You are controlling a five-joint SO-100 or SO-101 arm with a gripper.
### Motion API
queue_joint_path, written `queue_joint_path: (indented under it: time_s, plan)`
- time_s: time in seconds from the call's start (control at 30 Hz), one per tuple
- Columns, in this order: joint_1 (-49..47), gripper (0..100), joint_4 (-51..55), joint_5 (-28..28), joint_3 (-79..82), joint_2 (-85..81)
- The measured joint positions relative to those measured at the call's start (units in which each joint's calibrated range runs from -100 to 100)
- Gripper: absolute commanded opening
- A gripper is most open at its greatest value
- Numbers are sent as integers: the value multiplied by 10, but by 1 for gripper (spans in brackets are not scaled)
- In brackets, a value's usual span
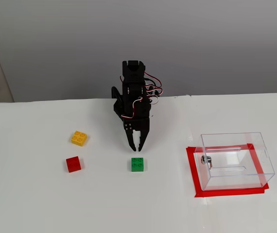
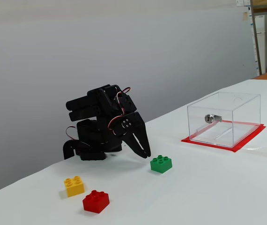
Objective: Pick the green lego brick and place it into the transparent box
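We see the black arm [image 1: 133, 97] folded low near the back edge of the white bench [image 1: 41, 204], about midway along it, with its hand [image 1: 138, 145] pointing down and forward toward the front edge. The two fingers [image 1: 130, 141] come almost together at their tips, so we read the hand as narrow, with only a thin slit between them, and nothing is held. In the other fixed view the hand [image 2: 146, 153] hangs just above the bench surface, its tips close to the top but not clearly touching it. The green brick [image 1: 138, 164] sits flat on the bench just in front of the fingertips, studs up, near the hand but apart from it; from the lower side camera the same green brick [image 2: 161, 163] lies just to the right of the tips with a small strip of bare bench between. The clear box [image 1: 235, 160] stands well apart from the brick, toward the right edge of the bench in the view from above, resting on a red mat [image 1: 194, 172] whose border shows around its base; a small metal fitting [image 1: 205, 159] sits on the box wall that faces the arm. Toward the left edge in that view lie a yellow brick [image 1: 79, 138] and, nearer the front edge, a red brick [image 1: 73, 164], close together but not touching.
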Motion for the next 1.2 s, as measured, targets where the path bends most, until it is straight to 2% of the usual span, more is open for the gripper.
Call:
queue_joint_path:
  time_s: [0.57, 0.77, 1.2]
  plan:
    - [0, 4, -3, 1, -2, 4]
    - [-1, 4, -81, 1, -10, 84]
    - [-95, 5, -126, 1, -110, 198]
